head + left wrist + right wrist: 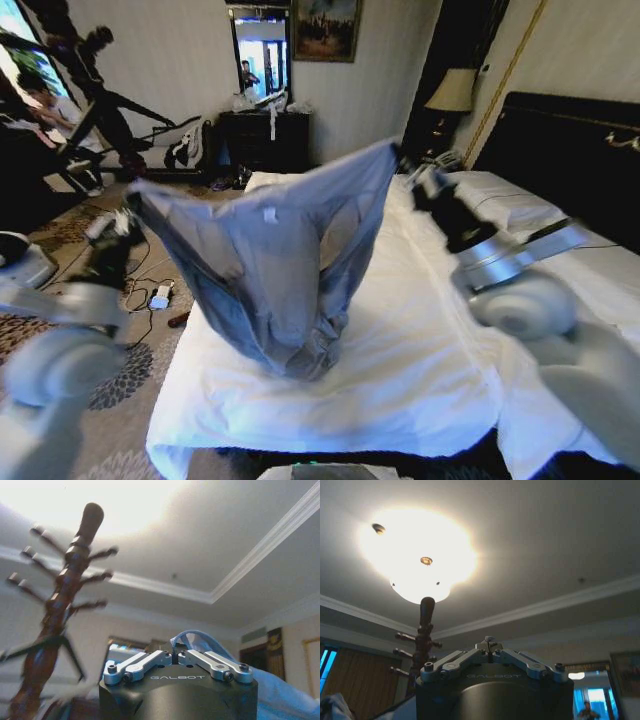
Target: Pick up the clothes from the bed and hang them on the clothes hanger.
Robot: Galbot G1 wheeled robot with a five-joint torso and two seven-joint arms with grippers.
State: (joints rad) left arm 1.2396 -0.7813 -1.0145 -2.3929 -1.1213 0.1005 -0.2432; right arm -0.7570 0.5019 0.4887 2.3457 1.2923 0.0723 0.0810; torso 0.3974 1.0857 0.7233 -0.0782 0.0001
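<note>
The clothes [275, 270], a grey-blue wrinkled shirt, hang stretched between both grippers above the bed [400, 380], with the lower end drooping onto the white sheet. My left gripper [128, 215] holds one upper corner and my right gripper [405, 165] the other. In the left wrist view the left gripper [176, 652] is shut, with the clothes [200, 640] bulging behind its fingers. The right gripper [489, 642] is shut in the right wrist view. The clothes hanger [90, 90], a dark wooden stand, rises at the far left; its pole [65, 605] and its top [422, 640] show in the wrist views.
The black headboard [570, 150] and a pillow [500, 200] lie to the right. A dark dresser [265, 140] stands at the back wall, a lamp [452, 92] beside the bed. Cables and small items [160, 295] litter the carpet left of the bed.
</note>
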